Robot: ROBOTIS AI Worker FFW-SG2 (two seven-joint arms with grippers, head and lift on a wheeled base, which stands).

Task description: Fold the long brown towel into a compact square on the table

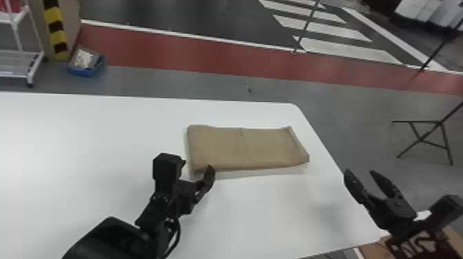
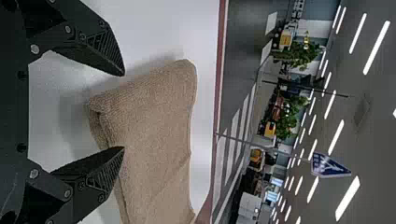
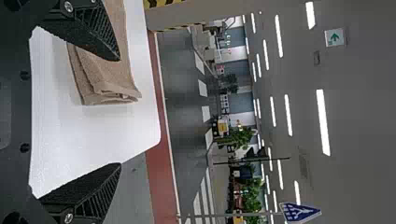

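The brown towel lies folded flat in layers, a rectangle wider than it is deep, near the table's right end. At its near left corner is my left gripper, open. In the left wrist view, the towel's rounded left end is in front of the spread fingers of the left gripper, not clamped. My right gripper stands open by the table's right edge, apart from the towel. From the right wrist view, the towel's layered right end lies beyond one finger of the open right gripper.
The white table reaches far to the left of the towel; its right edge slants close past the towel. On the floor behind are a blue box and a white wheeled rack. A dark stand is to the right.
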